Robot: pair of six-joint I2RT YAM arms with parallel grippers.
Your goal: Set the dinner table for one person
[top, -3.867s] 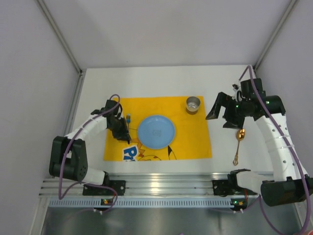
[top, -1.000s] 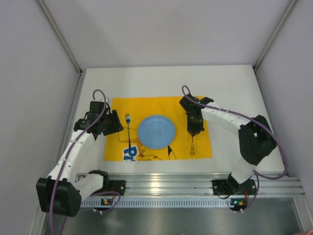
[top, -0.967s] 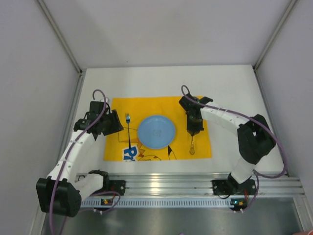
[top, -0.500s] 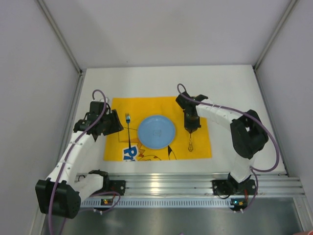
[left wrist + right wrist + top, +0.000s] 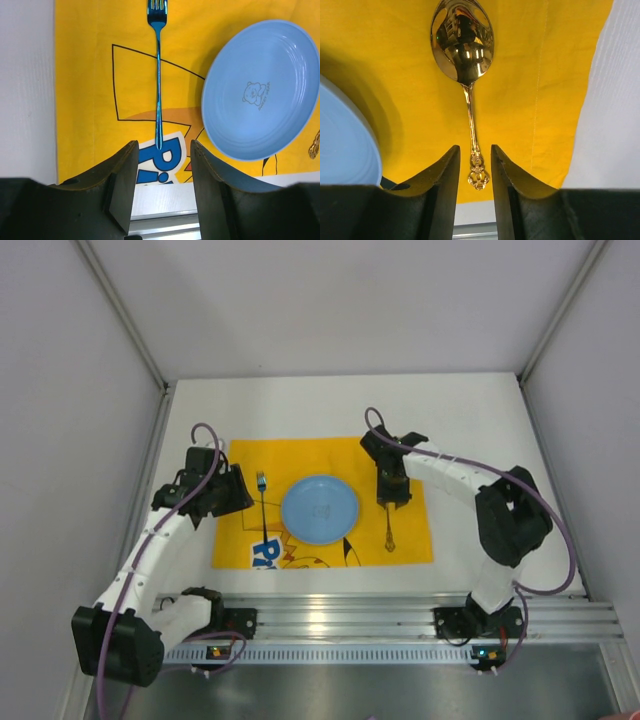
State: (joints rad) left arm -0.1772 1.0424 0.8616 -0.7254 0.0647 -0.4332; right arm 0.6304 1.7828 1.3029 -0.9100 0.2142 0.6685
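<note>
Bench (image 5: pixel 470 410): white top, grey walls around it, carrying a yellow cloth (image 5: pixel 330 455). Plate (image 5: pixel 319 509) sits at the cloth's centre. Fork (image 5: pixel 263 502) lies just left of it and spoon (image 5: pixel 388 530) just right, both flat on the cloth. Left jaws are spread and empty, near the cloth's left edge beside the fork. Right jaws are narrowly parted astride the spoon's handle tip, not pinching it.

Plain grey walls (image 5: pixel 330 300) on three sides; aluminium rail (image 5: pixel 340 615) along near edge.
</note>
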